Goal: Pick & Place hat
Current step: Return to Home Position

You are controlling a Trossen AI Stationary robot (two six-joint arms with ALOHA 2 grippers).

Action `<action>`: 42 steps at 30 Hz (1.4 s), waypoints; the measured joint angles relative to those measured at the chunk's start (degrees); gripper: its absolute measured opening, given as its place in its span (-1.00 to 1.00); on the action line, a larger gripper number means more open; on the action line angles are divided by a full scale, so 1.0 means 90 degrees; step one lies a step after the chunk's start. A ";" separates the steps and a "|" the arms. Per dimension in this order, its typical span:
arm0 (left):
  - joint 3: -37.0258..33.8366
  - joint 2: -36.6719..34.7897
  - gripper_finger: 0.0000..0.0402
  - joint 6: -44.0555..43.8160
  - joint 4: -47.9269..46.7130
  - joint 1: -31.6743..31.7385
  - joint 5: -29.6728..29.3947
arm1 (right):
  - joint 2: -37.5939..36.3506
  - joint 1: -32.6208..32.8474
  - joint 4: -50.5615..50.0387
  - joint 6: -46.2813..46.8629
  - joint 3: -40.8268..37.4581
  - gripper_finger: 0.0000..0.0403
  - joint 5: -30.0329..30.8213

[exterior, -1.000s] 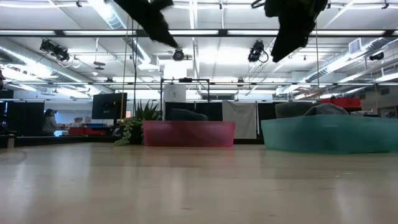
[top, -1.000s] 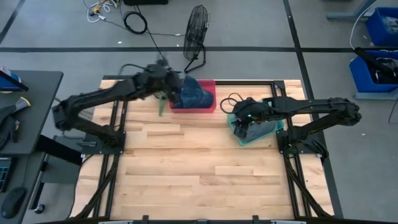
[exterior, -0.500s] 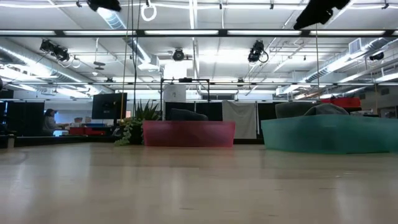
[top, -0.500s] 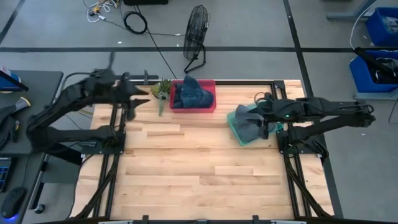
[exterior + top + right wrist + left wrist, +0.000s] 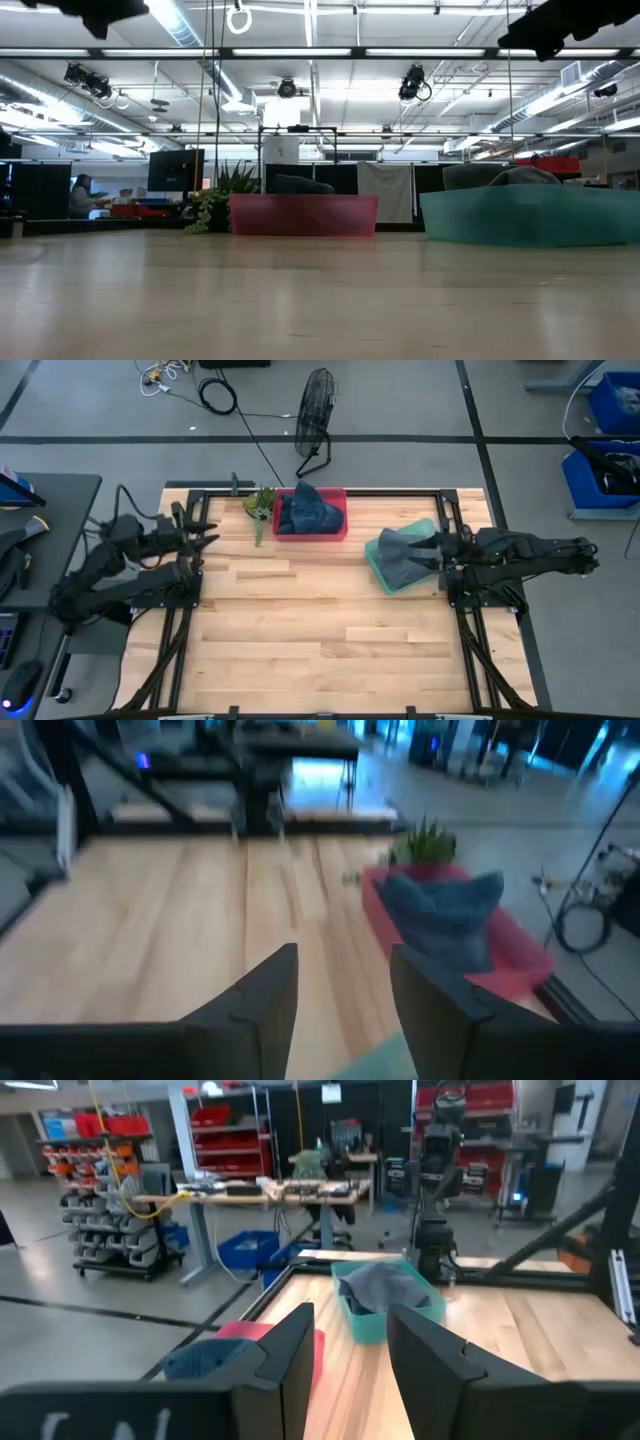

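A blue hat [image 5: 310,510] lies in a red bin [image 5: 337,532] at the table's far edge. It also shows in the right wrist view [image 5: 450,915]. A grey hat [image 5: 403,552] lies in a teal bin [image 5: 378,575] to the right, and the left wrist view shows that grey hat [image 5: 380,1288] too. My left gripper [image 5: 203,532] is open, drawn back over the table's left edge, well away from the red bin. My right gripper [image 5: 437,547] is open at the teal bin's right side, touching nothing. The left wrist view [image 5: 350,1355] and the right wrist view [image 5: 343,990] show the fingers apart.
A small potted plant [image 5: 262,503] stands just left of the red bin. A black frame [image 5: 452,495] runs around the table's edges. The near half of the wooden tabletop [image 5: 320,650] is bare. A floor fan [image 5: 316,405] stands beyond the far edge.
My left arm has swung back from over the red bin toward the table's left edge. My right arm has drawn back from over the teal bin toward the right edge. Both hats have stayed in their bins.
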 joint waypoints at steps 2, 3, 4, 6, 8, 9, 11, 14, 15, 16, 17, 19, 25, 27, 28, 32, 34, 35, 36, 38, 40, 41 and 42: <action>-0.0496 -0.0337 -0.35 -0.0035 0.0317 0.0000 -0.0003 | -0.0329 0.0000 0.0243 0.0062 -0.0180 -0.18 -0.0002; -0.0715 -0.0482 -0.35 -0.0032 0.0477 0.0000 -0.0005 | -0.0477 0.0000 0.0344 0.0132 -0.0295 -0.18 -0.0013; -0.0917 -0.0607 -0.35 -0.0029 0.0665 0.0000 -0.0005 | -0.0615 -0.0002 0.0423 0.0186 -0.0404 -0.18 -0.0082; -0.1267 -0.0819 -0.35 0.0029 0.1053 0.0000 -0.0008 | -0.0877 -0.0002 0.0575 0.0301 -0.0679 -0.18 -0.0162; -0.1509 -0.1023 -0.35 0.0041 0.1324 0.0000 -0.0013 | -0.1121 -0.0002 0.0723 0.0367 -0.0977 -0.18 -0.0169; -0.1579 -0.1133 -0.35 0.0013 0.1393 0.0002 -0.0002 | -0.1245 -0.0002 0.0824 0.0394 -0.1126 -0.18 -0.0165; -0.1654 -0.1214 -0.35 0.0007 0.1456 0.0002 0.0030 | -0.1486 -0.0002 0.0995 0.0455 -0.1407 -0.18 -0.0163; -0.1695 -0.1182 -0.35 -0.0039 0.1413 0.0002 0.0078 | -0.1805 -0.0002 0.1352 0.0487 -0.1827 -0.18 -0.0170; -0.1729 -0.1200 -0.35 -0.0043 0.1444 0.0002 0.0116 | -0.1911 -0.0004 0.1416 0.0460 -0.1952 -0.18 -0.0211; -0.1791 -0.1208 -0.35 -0.0100 0.1450 0.0002 0.0175 | -0.2011 -0.0005 0.1438 0.0434 -0.2080 -0.18 -0.0219; -0.1878 -0.1208 -0.35 -0.0173 0.1433 0.0002 0.0197 | -0.2106 -0.0005 0.1457 0.0430 -0.2193 -0.18 -0.0217; -0.2053 -0.1200 -0.35 -0.0304 0.1555 0.0002 0.0215 | -0.2264 -0.0005 0.1481 0.0432 -0.2389 -0.18 -0.0216; -0.2967 -0.1201 -0.35 -0.0367 0.2968 0.0002 0.0251 | -0.2427 -0.0005 0.1600 0.0476 -0.2694 -0.18 -0.0216; -0.3291 -0.1201 -0.35 -0.0436 0.3456 0.0002 0.0252 | -0.2429 -0.0005 0.1637 0.0476 -0.2692 -0.18 -0.0219; -0.3456 -0.1201 -0.35 -0.0507 0.3571 0.0002 0.0257 | -0.2428 -0.0005 0.1642 0.0476 -0.2691 -0.18 -0.0219; -0.3970 -0.1203 -0.35 -0.0690 0.4063 0.0002 0.0264 | -0.2429 -0.0005 0.1565 0.0478 -0.2689 -0.18 -0.0216; -0.4018 -0.1179 -0.35 -0.0800 0.3891 0.0000 0.0268 | -0.2428 -0.0005 0.1499 0.0503 -0.2691 -0.18 -0.0216; -0.4018 -0.1160 -0.35 -0.0812 0.3889 0.0000 0.0266 | -0.2429 -0.0005 0.1501 0.0504 -0.2691 -0.18 -0.0218; -0.4018 -0.1158 -0.35 -0.0810 0.3907 -0.0002 0.0269 | -0.2430 -0.0005 0.1500 0.0505 -0.2690 -0.18 -0.0217; -0.4018 -0.1150 -0.35 -0.0696 0.3923 0.0000 0.0267 | -0.2430 -0.0005 0.1447 0.0505 -0.2689 -0.18 -0.0216; -0.4018 -0.1153 -0.35 -0.0571 0.3999 0.0000 0.0262 | -0.2430 -0.0005 0.1494 0.0498 -0.2734 -0.18 -0.0216; -0.4018 -0.1153 -0.35 -0.0506 0.3976 0.0000 0.0262 | -0.2430 -0.0005 0.1534 0.0481 -0.2791 -0.18 -0.0216; -0.4018 -0.1150 -0.35 -0.0488 0.3923 0.0000 0.0262 | -0.2430 -0.0005 0.1573 0.0482 -0.2872 -0.18 -0.0214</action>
